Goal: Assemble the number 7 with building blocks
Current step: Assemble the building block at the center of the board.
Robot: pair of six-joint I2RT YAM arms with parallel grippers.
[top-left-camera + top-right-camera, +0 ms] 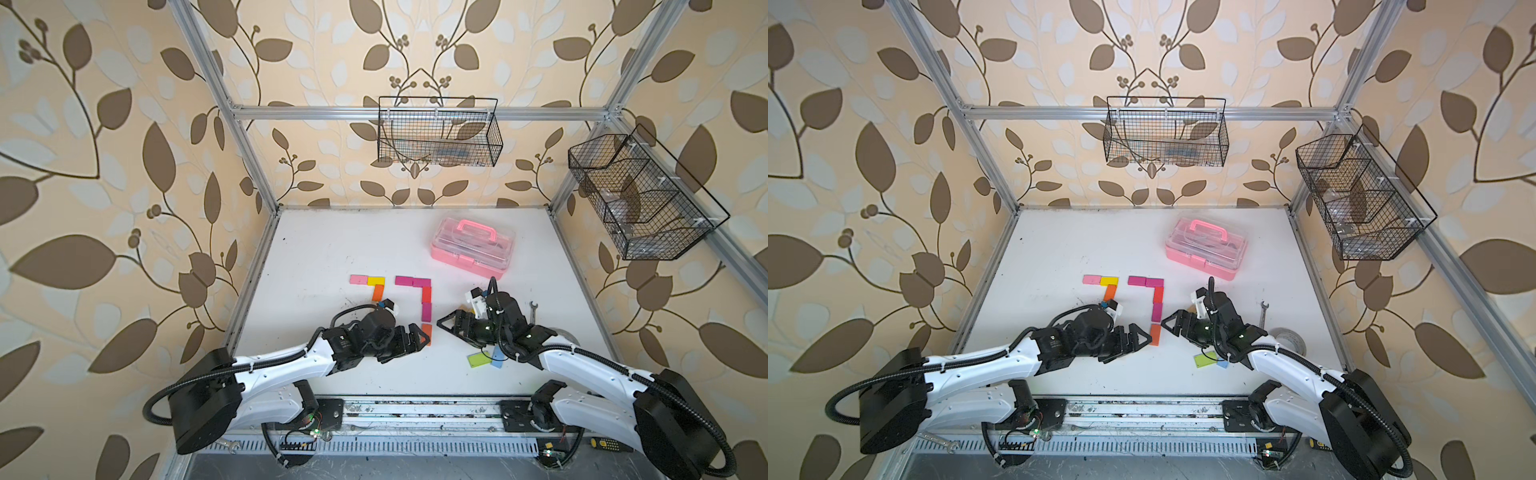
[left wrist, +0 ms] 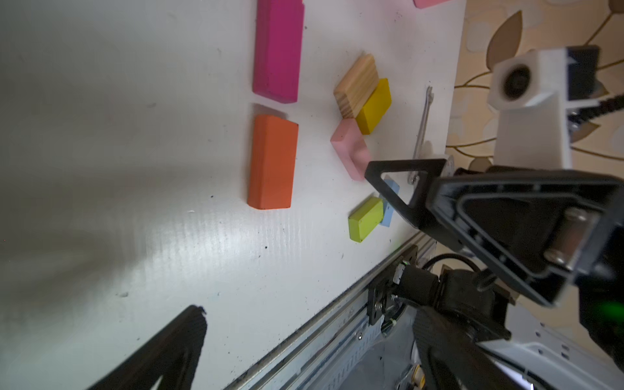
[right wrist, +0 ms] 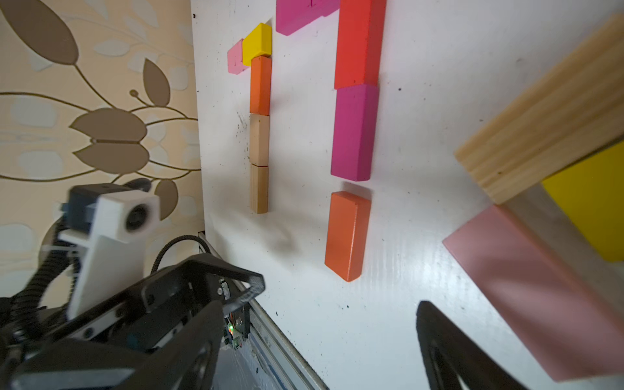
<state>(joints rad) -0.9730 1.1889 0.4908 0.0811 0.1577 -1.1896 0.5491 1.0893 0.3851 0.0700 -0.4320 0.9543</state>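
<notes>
**Left seven** (image 1: 376,283): laid beyond the left tool (image 1: 422,336), off to its left. The bar is made of a pink and a yellow block, the stem of an orange and two plain wood ones. It is seen whole only in the right wrist view, since the arm hides the lower stem in both top views.

**Left tool:** jaws stand apart with nothing held. It is kept low over the bench (image 1: 324,249), tips just beside the orange block (image 2: 273,162).

**Right seven** (image 1: 426,296): laid between the two tools. Two magenta blocks form the bar. Red, magenta and the orange block form the stem. The orange block is parted from its neighbour by a narrow gap and sits a little askew.

**Right tool** (image 1: 444,323): jaws apart, empty, tips pointed at the stem's foot.

**Spares:** a plain wood block (image 2: 356,84), a yellow block (image 2: 374,106) and a pale pink block (image 2: 349,148) are clustered just beside the right tool. A green block (image 1: 478,358) and a blue block (image 1: 497,360) lie on the near side of it.

**Handling (judged):** the blocks are taken to be light, stiff and smooth-painted, so they are likely to slide when nudged. Hold is best taken across the long edges at mid-length.
</notes>
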